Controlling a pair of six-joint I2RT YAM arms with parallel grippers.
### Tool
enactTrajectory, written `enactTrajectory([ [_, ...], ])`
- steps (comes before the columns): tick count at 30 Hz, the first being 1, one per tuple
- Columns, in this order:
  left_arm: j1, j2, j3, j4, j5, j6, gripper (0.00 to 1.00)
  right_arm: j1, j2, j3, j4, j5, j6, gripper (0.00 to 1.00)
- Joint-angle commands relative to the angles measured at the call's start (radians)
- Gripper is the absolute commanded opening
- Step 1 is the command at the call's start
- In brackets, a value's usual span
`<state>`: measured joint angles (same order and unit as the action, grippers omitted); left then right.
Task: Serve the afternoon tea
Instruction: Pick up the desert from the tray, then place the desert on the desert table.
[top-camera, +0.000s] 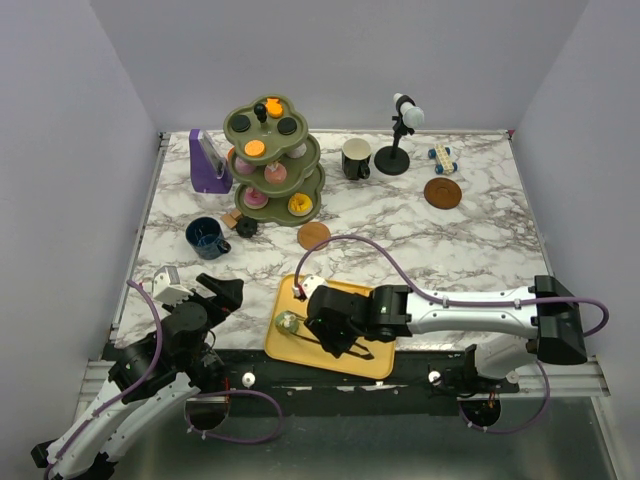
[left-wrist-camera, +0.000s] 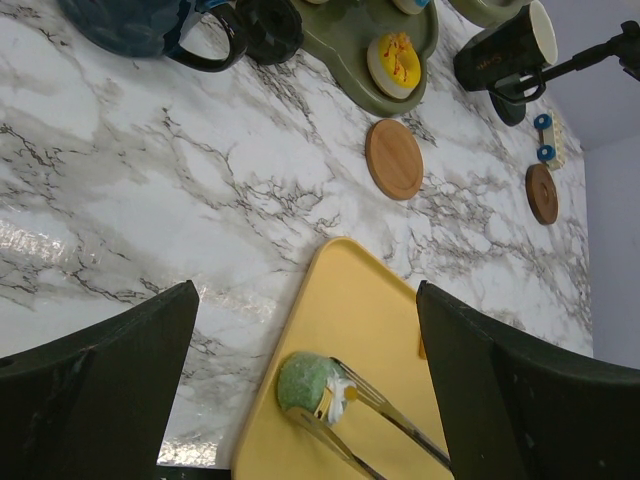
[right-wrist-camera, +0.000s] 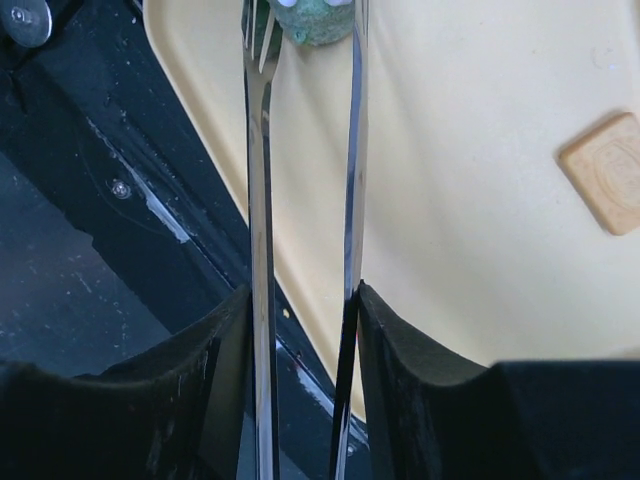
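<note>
My right gripper (top-camera: 335, 325) (right-wrist-camera: 303, 295) is shut on metal tongs (right-wrist-camera: 262, 200), whose tips pinch a green cupcake (top-camera: 288, 322) (right-wrist-camera: 315, 22) on the yellow tray (top-camera: 292, 352). A tan biscuit (right-wrist-camera: 608, 170) also lies on the tray. My left gripper (top-camera: 215, 292) (left-wrist-camera: 305, 290) is open and empty, hovering left of the tray, and sees the cupcake (left-wrist-camera: 305, 378) held in the tongs (left-wrist-camera: 390, 420). The olive three-tier stand (top-camera: 272, 160) holds several treats at the back. The dark-blue mug (top-camera: 205, 237), black mug (top-camera: 355, 158) and two brown coasters (top-camera: 313, 235) (top-camera: 442, 192) stand on the table.
A purple wedge holder (top-camera: 208, 162) stands left of the tiered stand. A black stand with a white ball top (top-camera: 398, 135) and a small blue-wheeled toy (top-camera: 442, 155) are at the back right. A black doughnut (top-camera: 246, 228) lies by the blue mug.
</note>
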<state>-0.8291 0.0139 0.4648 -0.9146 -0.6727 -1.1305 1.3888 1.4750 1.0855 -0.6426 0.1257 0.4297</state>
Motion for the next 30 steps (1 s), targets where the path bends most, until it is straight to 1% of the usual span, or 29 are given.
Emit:
enactTrajectory([
  [1,-0.005,-0.01,0.0,0.006,-0.001,0.005,0.98,0.007,-0.058,0.061,-0.048,0.088,0.0,0.44],
  [5,-0.006,-0.011,0.002,0.008,-0.003,0.006,0.99,0.007,-0.084,0.115,-0.088,0.147,-0.008,0.41],
  [6,-0.006,-0.037,0.003,0.009,-0.003,0.005,0.99,0.006,-0.089,0.131,-0.1,0.164,-0.009,0.41],
  [10,-0.005,-0.039,0.0,0.013,-0.004,0.009,0.99,0.003,-0.111,0.188,-0.14,0.257,-0.02,0.39],
  [16,-0.005,-0.033,-0.002,0.023,0.002,0.014,0.99,-0.042,-0.121,0.266,-0.154,0.388,-0.041,0.37],
  [20,-0.005,-0.03,-0.004,0.035,0.009,0.017,0.98,-0.131,-0.115,0.3,-0.095,0.394,-0.072,0.37],
  [23,-0.005,-0.028,-0.003,0.044,0.012,0.026,0.99,-0.227,-0.098,0.33,-0.045,0.36,-0.102,0.37],
  [26,-0.005,-0.023,0.001,0.051,0.015,0.036,0.98,-0.307,-0.057,0.358,0.002,0.323,-0.122,0.37],
  [30,-0.006,-0.022,0.002,0.059,0.022,0.046,0.98,-0.372,0.011,0.395,0.06,0.307,-0.144,0.36],
])
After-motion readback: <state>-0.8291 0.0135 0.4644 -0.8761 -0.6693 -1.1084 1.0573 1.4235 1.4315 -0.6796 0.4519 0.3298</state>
